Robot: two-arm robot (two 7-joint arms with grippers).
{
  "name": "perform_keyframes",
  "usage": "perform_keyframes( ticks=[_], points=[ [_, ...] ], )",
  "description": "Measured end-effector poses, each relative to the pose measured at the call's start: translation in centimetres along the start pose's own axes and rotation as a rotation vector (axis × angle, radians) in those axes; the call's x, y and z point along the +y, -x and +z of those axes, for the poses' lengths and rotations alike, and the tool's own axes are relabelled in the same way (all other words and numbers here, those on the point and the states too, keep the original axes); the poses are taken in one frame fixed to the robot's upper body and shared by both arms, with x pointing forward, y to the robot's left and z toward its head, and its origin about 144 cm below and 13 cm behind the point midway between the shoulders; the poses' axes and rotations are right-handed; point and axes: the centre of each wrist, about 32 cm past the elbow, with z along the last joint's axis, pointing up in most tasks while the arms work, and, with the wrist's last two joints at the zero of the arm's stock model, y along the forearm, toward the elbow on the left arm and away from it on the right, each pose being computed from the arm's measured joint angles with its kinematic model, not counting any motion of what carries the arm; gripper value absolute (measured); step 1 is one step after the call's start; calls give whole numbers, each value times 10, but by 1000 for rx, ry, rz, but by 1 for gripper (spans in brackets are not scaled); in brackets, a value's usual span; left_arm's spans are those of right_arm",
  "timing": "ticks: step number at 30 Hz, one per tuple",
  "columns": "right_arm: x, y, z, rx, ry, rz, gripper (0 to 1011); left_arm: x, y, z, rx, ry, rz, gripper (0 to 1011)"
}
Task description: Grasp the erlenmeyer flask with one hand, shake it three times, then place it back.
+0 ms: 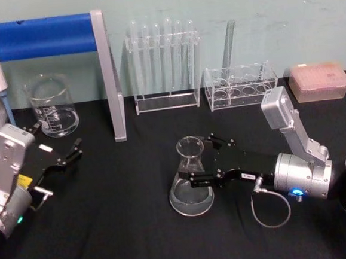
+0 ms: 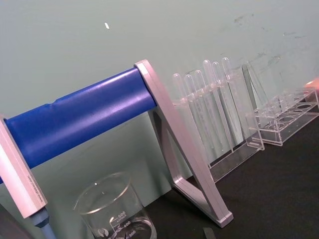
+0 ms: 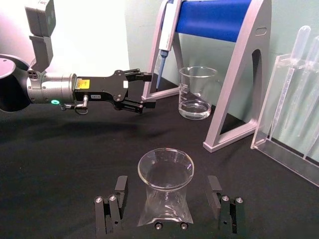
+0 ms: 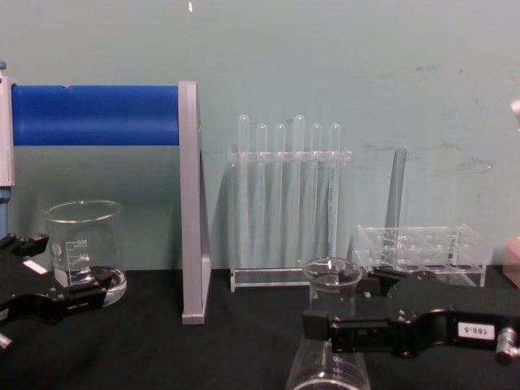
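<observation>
The erlenmeyer flask (image 1: 191, 185) (image 3: 165, 184) (image 4: 329, 280) stands upright on the black tabletop (image 1: 121, 229), at the centre of the head view. Its wide base rests flat on the cloth and its flared rim faces up.

The right gripper (image 1: 200, 159) (image 3: 165, 191) (image 4: 337, 305) reaches in level from the flask's 3 o'clock.
- Its jaws are spread wide, with one black finger on each side of the flask at neck height.
- In the right wrist view a gap shows between each finger and the glass, so the jaws hold nothing.

The left gripper (image 3: 148, 90) is at the flask's 9 o'clock, well apart from it and raised above the tabletop. Its jaws are parted and hold nothing.

Other items, located from the flask in the head view:
- 10 o'clock: a straight-walled glass beaker (image 1: 52, 106), just behind the left gripper.
- 11 o'clock: a grey stand with a blue crossbar (image 1: 106, 75), its foot on the tabletop.
- 12 o'clock: a clear rack of upright test tubes (image 1: 163, 64), against the back wall.
- 1 o'clock: a low clear rack (image 1: 241, 85) holding one tall tube.
- 2 o'clock: a pink box (image 1: 318, 82), near the right end of the low rack.
</observation>
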Motion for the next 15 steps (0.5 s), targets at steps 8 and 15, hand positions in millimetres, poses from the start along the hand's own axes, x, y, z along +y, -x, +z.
perform_keyframes(
  ticks=[8, 15],
  points=[
    [0, 0, 0, 0, -1, -1, 1000, 0, 0, 0, 0, 0, 0, 1001],
    [0, 0, 0, -1, -1, -2, 1000, 0, 0, 0, 0, 0, 0, 1000]
  ],
)
